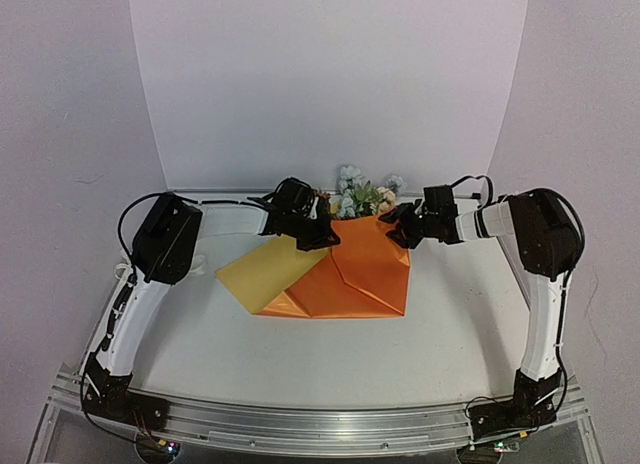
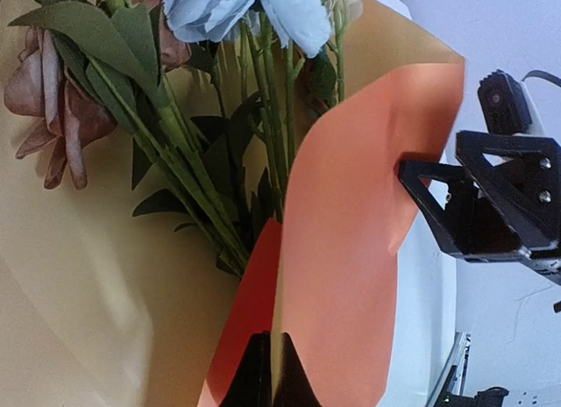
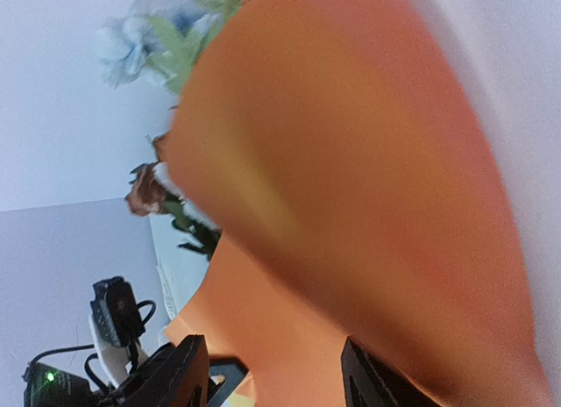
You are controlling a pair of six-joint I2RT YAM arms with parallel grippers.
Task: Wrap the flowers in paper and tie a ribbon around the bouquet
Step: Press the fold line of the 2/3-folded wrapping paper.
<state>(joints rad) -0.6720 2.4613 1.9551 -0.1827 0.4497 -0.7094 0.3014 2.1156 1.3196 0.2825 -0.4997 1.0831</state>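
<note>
Left fingers (image 2: 252, 382) pinching paper (image 2: 351, 249), right fingers (image 3: 186, 376) apart

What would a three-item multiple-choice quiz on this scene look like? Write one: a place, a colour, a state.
1. The flowers lie: A near the arm bases; B at the paper's far edge; C off the table.
2. The paper's left flap shows: A yellow-tan; B green; C white.
3. The left fingers are: A wide apart; B out of view; C shut on the paper.
Answers: 1 B, blossoms poke past that edge; 2 A, seen from above; 3 C, they pinch the sheet's edge.
</note>
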